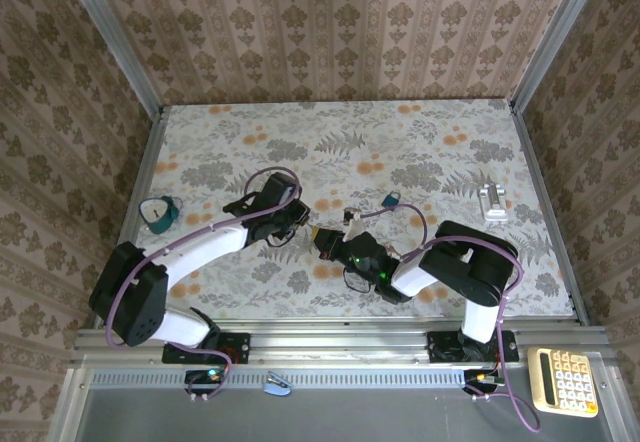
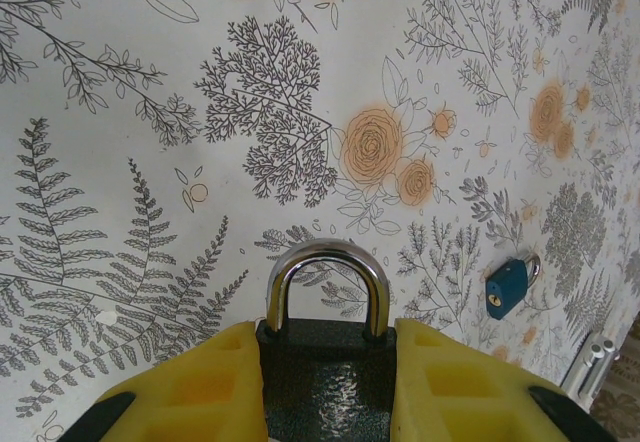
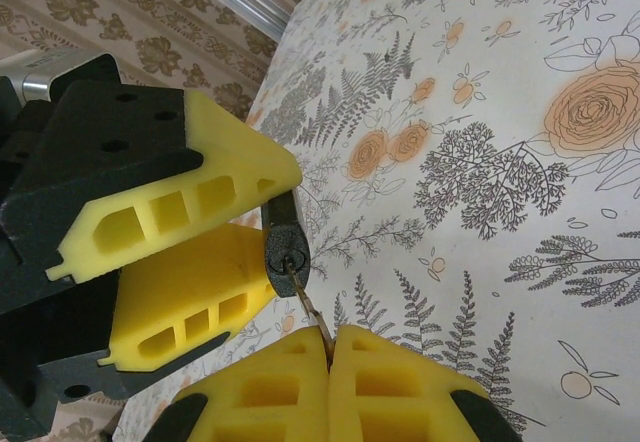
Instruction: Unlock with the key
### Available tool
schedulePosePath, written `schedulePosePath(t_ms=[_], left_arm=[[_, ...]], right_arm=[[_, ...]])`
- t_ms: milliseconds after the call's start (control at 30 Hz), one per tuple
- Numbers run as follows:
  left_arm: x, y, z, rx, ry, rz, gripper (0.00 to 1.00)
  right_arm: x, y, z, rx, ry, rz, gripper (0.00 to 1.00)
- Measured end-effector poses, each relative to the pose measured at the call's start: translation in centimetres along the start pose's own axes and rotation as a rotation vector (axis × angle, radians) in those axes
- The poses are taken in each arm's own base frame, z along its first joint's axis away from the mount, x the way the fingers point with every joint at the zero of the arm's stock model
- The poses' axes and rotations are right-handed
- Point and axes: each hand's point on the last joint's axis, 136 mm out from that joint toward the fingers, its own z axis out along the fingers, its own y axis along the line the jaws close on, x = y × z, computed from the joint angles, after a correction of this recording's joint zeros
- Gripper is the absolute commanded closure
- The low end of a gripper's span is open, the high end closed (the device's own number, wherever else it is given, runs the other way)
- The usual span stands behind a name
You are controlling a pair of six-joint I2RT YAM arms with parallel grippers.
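Right gripper jaws pressed together, clamped on key, yellow pads meet with only the thin blade between them. Key blade slants up-left out of the pads, its tip at the keyhole of the padlock; how deep it sits cannot tell.

Left gripper jaws partly apart, clamped on the black padlock body from both sides. Shackle sticks out past the fingertips, both legs seated in the body. In the right wrist view the left fingers cover most of the body, leaving just the keyhole end exposed toward the key.

Both grippers meet above mid-table, with the padlock off the surface.

Around:
- A small blue padlock lies on the floral cloth just beyond the right gripper, apart from it.
- A teal lock is by the left table edge, well apart.
- A silver-white piece is far right near the edge.
- A calculator sits off the table at near right, beside the right arm base
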Motion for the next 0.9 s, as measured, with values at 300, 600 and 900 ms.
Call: schedulePosePath(t_ms=[300, 600, 900], left_arm=[[-0.06, 0.09, 0.16, -0.007, -0.024, 0.002, 0.88], [-0.11, -0.20, 0.28, 0.003, -0.036, -0.006, 0.91], [-0.25, -0.49, 0.27, 0.015, -0.045, -0.008, 0.94]], right_arm=[[0.30, -0.24, 0.33, 0.000, 0.004, 0.044, 1.00], [-0.26, -0.55, 0.48, -0.002, 0.000, 0.147, 1.00], [-0.57, -0.55, 0.59, -0.020, 0.016, 0.240, 1.00]])
